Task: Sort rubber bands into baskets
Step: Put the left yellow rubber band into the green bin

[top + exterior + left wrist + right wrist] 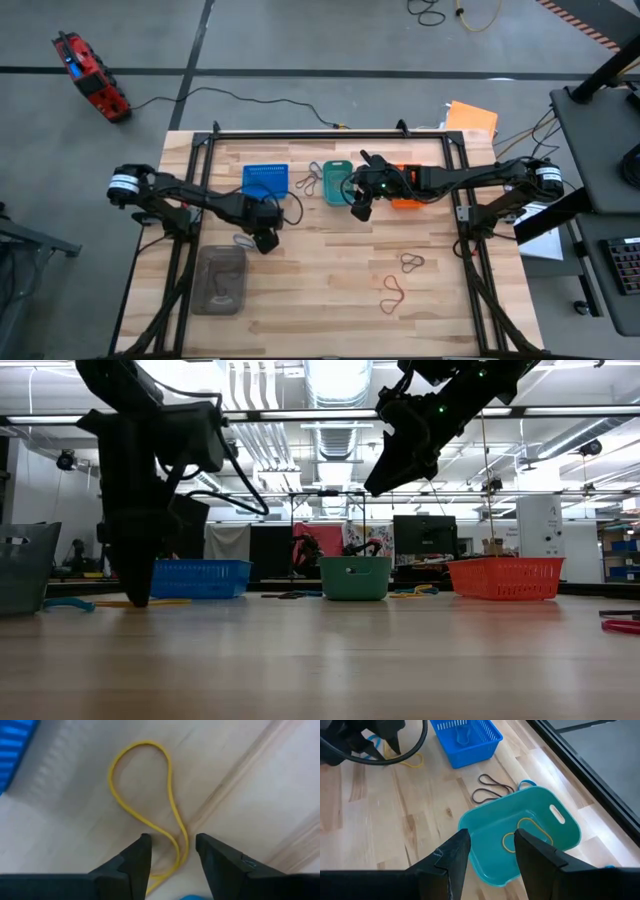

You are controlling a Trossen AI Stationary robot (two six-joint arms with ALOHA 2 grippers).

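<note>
Wooden surface (330,300) holds loose rubber bands (400,280) toward 5 o'clock; teal basket (520,840) has some; both grippers' fingers open, empty.

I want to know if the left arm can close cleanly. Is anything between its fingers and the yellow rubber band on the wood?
Nothing visible. The left gripper stands open right over the yellow rubber band, whose narrow end lies between the fingers on bare table. The blue basket sits off to one side.
</note>
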